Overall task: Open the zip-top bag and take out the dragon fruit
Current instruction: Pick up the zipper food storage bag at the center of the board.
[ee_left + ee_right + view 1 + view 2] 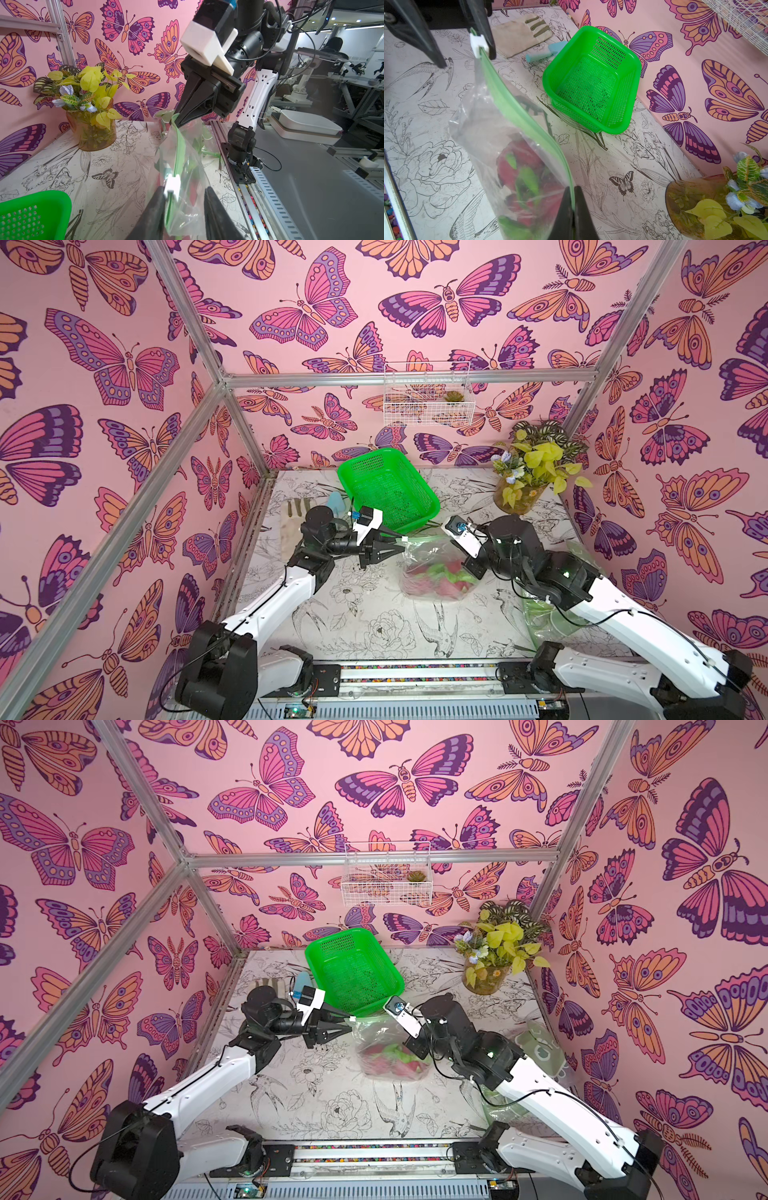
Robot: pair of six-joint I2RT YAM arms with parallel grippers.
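From my station I see the left tool (184, 189) part open. Its jaws straddle the top corner of the zip-top bag (483, 124), where the white slider (172, 185) sits. In the right wrist view the slider lies against one finger (484, 31) while the other finger (421, 37) stands apart from it, so nothing is clamped there. The right tool (572, 188) is closed, pinching the green zip strip (517, 112) at the bag's opposite top corner. The strip runs in a gentle curve from one tool to the other and looks shut along the length I can see. The dragon fruit (525, 164) is inside the bag, low down, showing magenta and green through the clear plastic, and I cannot count the pieces. In both top views the bag (432, 560) stands near the middle of the bench (353, 614), just in front of the green basket (388, 489), with its top held up between the tools. I cannot tell whether its bottom rests on the bench. A second clear bag (540, 1048) with pale green print lies beside the right arm, its print too blurred for me to read. A work glove (519, 33) lies at the far side, beyond the left tool, and a potted plant (528, 472) stands in the far corner.
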